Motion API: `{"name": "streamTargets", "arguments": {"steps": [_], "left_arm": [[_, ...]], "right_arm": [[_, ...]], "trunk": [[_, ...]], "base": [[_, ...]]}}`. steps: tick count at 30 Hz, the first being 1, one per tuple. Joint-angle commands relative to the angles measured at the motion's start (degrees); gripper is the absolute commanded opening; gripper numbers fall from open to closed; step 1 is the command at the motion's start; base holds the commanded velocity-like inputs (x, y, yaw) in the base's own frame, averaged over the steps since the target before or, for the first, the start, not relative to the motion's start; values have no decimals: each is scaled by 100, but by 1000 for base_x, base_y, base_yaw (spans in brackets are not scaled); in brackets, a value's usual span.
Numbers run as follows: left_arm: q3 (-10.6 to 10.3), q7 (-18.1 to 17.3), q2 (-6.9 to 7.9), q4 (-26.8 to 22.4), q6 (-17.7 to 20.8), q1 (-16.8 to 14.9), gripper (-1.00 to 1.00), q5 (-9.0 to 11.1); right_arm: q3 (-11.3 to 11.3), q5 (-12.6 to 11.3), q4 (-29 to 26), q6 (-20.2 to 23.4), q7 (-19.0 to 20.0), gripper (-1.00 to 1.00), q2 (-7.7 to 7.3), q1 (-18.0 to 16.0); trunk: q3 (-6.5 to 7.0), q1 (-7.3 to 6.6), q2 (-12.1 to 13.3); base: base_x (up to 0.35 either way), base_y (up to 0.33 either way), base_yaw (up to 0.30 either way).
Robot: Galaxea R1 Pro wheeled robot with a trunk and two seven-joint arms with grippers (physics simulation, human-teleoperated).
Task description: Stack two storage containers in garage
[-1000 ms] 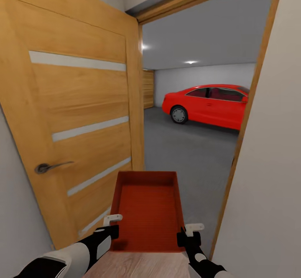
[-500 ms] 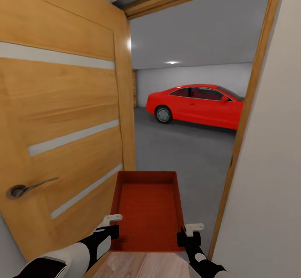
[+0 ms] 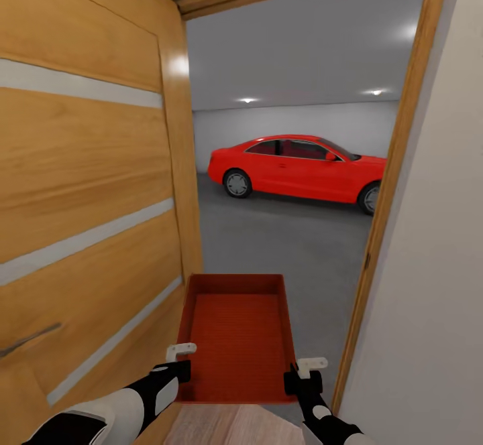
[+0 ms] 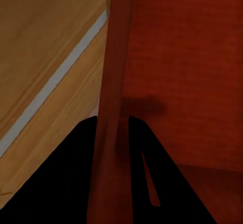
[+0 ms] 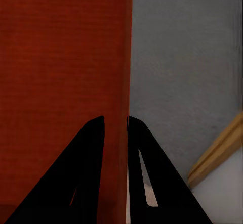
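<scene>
Here, at the doorway:

Storage container (image 3: pixel 236 338): one orange-red lidless bin, lower centre of the head frame, carried level between the two arms, its ribbed bottom in full sight and its far end pointing into the garage.

Left hand (image 3: pixel 180 358): at the bin's near left corner; in the left wrist frame (image 4: pixel 112 133) its two dark fingers sit on either side of the bin's side wall, pinching it.

Right hand (image 3: pixel 305 371): at the bin's near right corner; in the right wrist frame (image 5: pixel 115 133) its fingers straddle the bin's wall in the same way, clamped on it.

Door (image 3: pixel 87 183): honey-coloured wood with pale horizontal strips, swung open and taking up the left side of the head frame; a metal handle (image 3: pixel 27 340) shows at the lower left edge.

Door frame (image 3: pixel 396 163): a wooden jamb running down the right of the frame, with a pale wall (image 3: pixel 436 284) beside it.

Garage floor (image 3: pixel 282 244): dark grey concrete past the threshold, centre of the frame, also seen beside the bin in the right wrist frame.

Red car (image 3: pixel 295 167): parked side-on in the middle distance, well apart from the bin, in front of a pale grey back wall.

Wood-plank flooring (image 3: pixel 228 425): a light strip at the bottom centre, under the bin's near end.
</scene>
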Motion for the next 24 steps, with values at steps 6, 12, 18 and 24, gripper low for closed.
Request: {"name": "streamTargets", "arguments": {"steps": [6,12,18,24], "left_arm": [[286,38,42,-14,-7,-9,-100,13],[286,38,42,-14,-9,-9,-100,13],[286,38,42,-14,-5,-9,-100,13],[286,38,42,-14,0,-9,-100,13]], "right_arm": [[-7,5,10,-7,-66,-100,-48,-3],[-8,5,10,-7,-66,-100,-48,-3],[-9,3,10,-3,-66,-100,-58,-3],[-9,3,10,2,-60,-100,-57,-3]], "trunk": [[-10,4,-8],[-10,4,-8],[-10,4,-8],[-10,4,-8]], "base": [[98,91,-283],[5,4,-283],[146,18,-230],[297,128,-23]]}}
